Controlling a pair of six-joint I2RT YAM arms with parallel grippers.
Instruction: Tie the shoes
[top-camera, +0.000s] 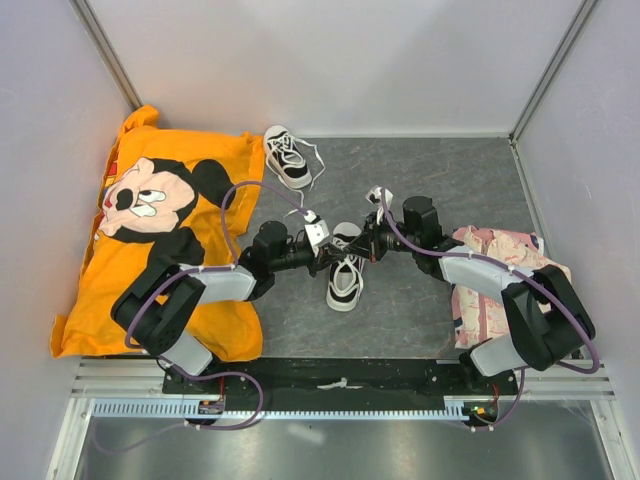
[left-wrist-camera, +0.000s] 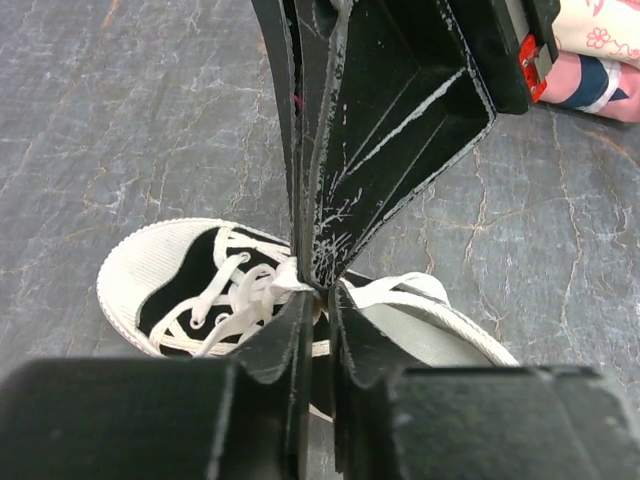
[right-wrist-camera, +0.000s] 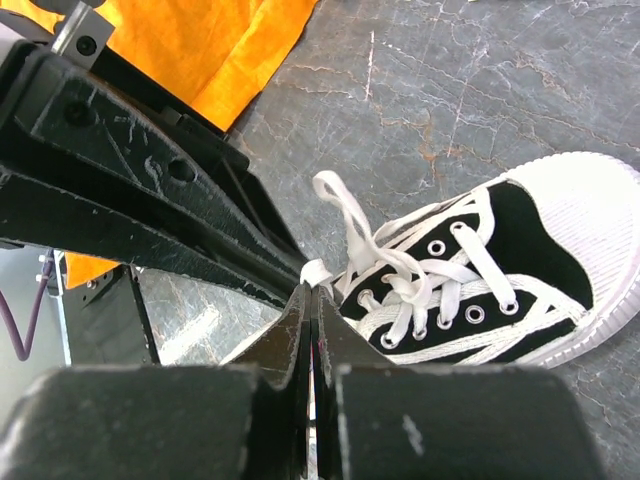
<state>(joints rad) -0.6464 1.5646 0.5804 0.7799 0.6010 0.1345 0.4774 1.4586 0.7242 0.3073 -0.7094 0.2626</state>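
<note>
Two black shoes with white toe caps lie on the grey table. The far shoe (top-camera: 287, 157) sits alone near the back. The near shoe (top-camera: 345, 282) (left-wrist-camera: 190, 280) (right-wrist-camera: 520, 260) lies in the middle with its white laces loosely crossed. Both grippers meet tip to tip just above its tongue. My left gripper (top-camera: 322, 248) (left-wrist-camera: 320, 293) has its jaws drawn nearly together, pinching a bit of white lace (left-wrist-camera: 287, 279) at the tips. My right gripper (top-camera: 368, 243) (right-wrist-camera: 312, 290) is shut, with a small lump of lace (right-wrist-camera: 318, 271) at its tips.
An orange Mickey Mouse cloth (top-camera: 150, 230) (right-wrist-camera: 200, 40) covers the left side of the table. A pink patterned cloth (top-camera: 490, 290) (left-wrist-camera: 600, 50) lies under the right arm. White walls close in the back and both sides.
</note>
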